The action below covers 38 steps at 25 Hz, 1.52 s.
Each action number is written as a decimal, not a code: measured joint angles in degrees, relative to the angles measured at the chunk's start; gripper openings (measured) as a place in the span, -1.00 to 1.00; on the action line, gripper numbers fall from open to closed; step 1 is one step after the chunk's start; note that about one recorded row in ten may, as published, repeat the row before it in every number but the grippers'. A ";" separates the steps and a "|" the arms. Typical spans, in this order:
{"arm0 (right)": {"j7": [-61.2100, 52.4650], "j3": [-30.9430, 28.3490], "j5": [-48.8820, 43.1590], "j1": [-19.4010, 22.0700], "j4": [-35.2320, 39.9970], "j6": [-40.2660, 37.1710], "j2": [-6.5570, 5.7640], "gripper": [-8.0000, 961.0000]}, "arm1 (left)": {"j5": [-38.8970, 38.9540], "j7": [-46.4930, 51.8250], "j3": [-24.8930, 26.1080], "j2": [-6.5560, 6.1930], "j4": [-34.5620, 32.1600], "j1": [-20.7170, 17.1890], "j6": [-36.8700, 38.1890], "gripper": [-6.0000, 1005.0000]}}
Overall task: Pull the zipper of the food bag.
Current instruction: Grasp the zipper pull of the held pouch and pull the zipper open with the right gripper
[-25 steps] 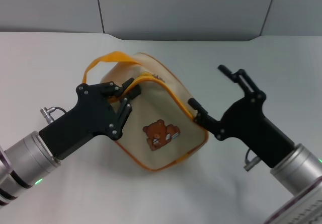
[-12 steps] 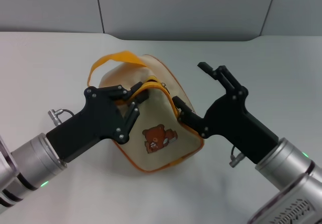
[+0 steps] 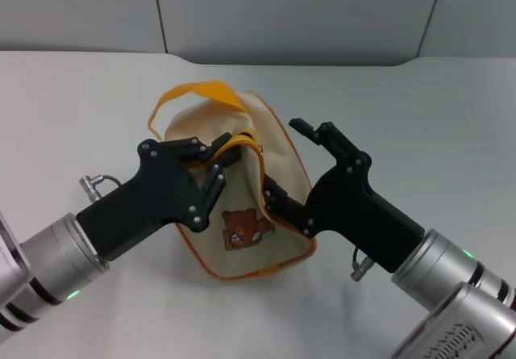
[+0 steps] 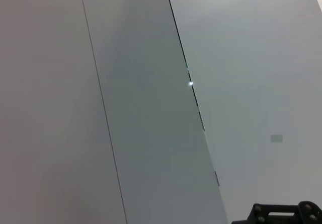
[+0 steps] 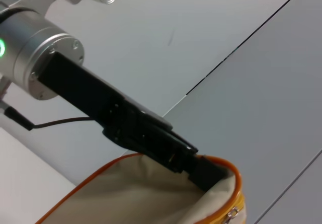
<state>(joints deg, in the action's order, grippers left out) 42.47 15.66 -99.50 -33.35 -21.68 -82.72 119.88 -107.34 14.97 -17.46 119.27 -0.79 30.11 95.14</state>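
The food bag (image 3: 278, 161) lies on the white table, beige with orange piping, its bear patch (image 3: 244, 228) facing up. Its orange loop strap (image 3: 193, 93) stands up at the back left. My left gripper (image 3: 219, 164) is shut on the bag's orange top edge; it also shows in the right wrist view (image 5: 197, 167), pinching that edge. My right gripper (image 3: 284, 161) is open against the bag's right side, one finger low on the fabric, the other above it. The zipper pull (image 5: 232, 213) shows as a small metal tab at the orange edge.
The white table (image 3: 419, 109) stretches to both sides of the bag. Grey wall panels (image 3: 290, 12) stand behind it. The left wrist view shows only wall panels (image 4: 151, 108) and a black gripper part (image 4: 282, 216).
My right gripper has moved left, from beside the bag to against its right side. The bag has turned and shifted with my left gripper, which keeps its hold on the top edge.
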 joint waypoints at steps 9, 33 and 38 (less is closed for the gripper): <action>-1.90 -1.81 -0.08 -0.55 -0.49 -0.16 0.00 0.72 | 0.13 0.03 0.07 -0.01 0.07 0.32 -0.04 -0.85; -3.01 -1.94 -0.07 -0.93 -1.53 0.17 0.00 -0.71 | -0.07 0.41 0.05 0.00 0.71 0.56 -0.41 -0.83; -3.01 -1.96 -0.07 -0.73 -1.38 0.20 0.00 -0.91 | -0.07 0.34 0.26 0.00 0.77 0.57 -0.41 -0.81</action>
<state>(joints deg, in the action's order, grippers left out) 39.46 13.70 -99.57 -34.08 -23.05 -82.53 119.88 -107.41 15.31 -17.19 119.27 -0.03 30.68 94.73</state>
